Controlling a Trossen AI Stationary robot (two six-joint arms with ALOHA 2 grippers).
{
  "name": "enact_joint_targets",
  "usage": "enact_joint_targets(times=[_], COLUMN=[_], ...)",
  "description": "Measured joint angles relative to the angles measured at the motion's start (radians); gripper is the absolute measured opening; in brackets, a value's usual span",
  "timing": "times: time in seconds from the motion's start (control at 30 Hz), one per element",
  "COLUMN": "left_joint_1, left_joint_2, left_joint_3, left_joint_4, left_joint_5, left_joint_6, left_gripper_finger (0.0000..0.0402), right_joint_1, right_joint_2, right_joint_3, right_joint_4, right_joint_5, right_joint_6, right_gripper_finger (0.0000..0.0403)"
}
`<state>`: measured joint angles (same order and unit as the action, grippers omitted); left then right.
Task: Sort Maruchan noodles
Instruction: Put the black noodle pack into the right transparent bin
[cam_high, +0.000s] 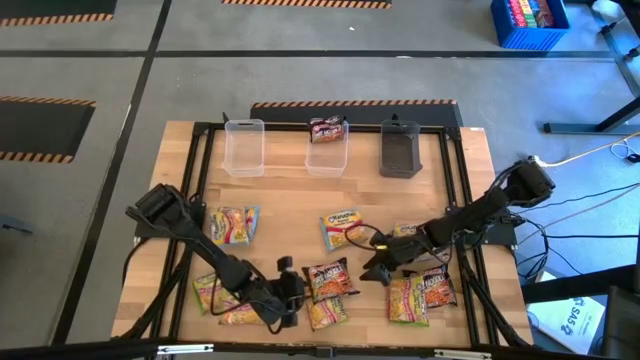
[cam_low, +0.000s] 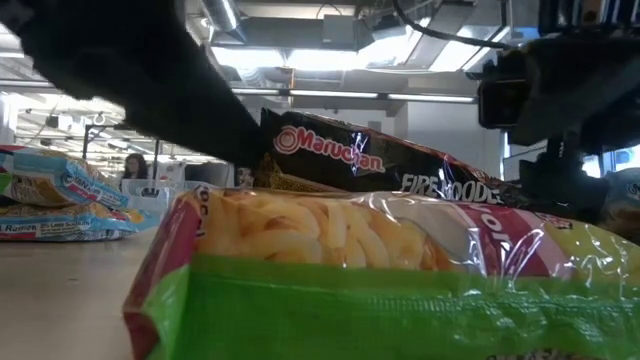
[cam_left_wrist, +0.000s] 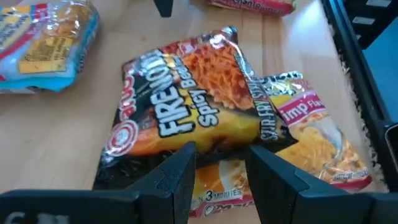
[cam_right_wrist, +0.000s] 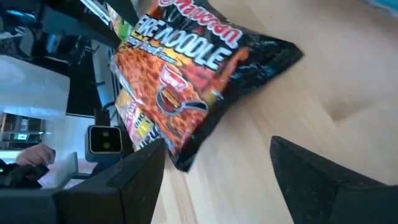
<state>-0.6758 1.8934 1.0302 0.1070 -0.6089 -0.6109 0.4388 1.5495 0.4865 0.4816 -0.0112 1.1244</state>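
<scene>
the left gripper (cam_high: 288, 290) is seen low at the front of the wooden table (cam_high: 290, 200), its fingers (cam_left_wrist: 171, 177) spread a little and hovering at the near edge of a dark maroon fire noodle packet (cam_high: 330, 277). that packet lies partly over a yellow-green packet (cam_high: 327, 311), as shown in the left wrist view. the right gripper (cam_high: 377, 268) is held just to the right of the same dark packet, its jaws spread wide over bare wood and pinching nothing. 2 more packets (cam_high: 420, 293) are seen side by side right of it, a blue-edged packet (cam_high: 343, 228) behind it, and another blue-edged one (cam_high: 233, 224) further left. 1 dark packet (cam_high: 328, 129) is resting on the rim of the middle clear tub (cam_high: 327, 152), between an empty clear tub (cam_high: 244, 146) and a dark grey tub (cam_high: 400, 148) along the back edge. in the low view, a yellow-green packet fills the foreground.
</scene>
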Motion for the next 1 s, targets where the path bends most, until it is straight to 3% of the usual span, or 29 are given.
enact_joint_targets(times=[0.23,0.43,0.73,1.0], left_joint_1=[0.003,0.015,0.018,0.018], left_joint_2=[0.058,0.071,0.071,0.071], left_joint_3=[0.0,0.001,0.001,0.001], left_joint_4=[0.028,0.03,0.029,0.037], left_joint_5=[-0.001,0.013,0.014,0.015], left_joint_6=[0.015,0.018,0.018,0.044], left_gripper_finger=[0.0133,0.0133,0.0133,0.0133], right_joint_1=[-0.018,-0.029,-0.047,-0.048], right_joint_2=[0.128,0.19,0.199,0.199], right_joint_3=[0.061,0.068,0.068,0.068], right_joint_4=[-0.001,0.155,0.177,0.252], right_joint_5=[-0.042,-0.057,0.021,0.018], right_joint_6=[0.0,-0.001,0.01,0.019], right_gripper_finger=[0.0303,0.0321,0.032,0.0319])
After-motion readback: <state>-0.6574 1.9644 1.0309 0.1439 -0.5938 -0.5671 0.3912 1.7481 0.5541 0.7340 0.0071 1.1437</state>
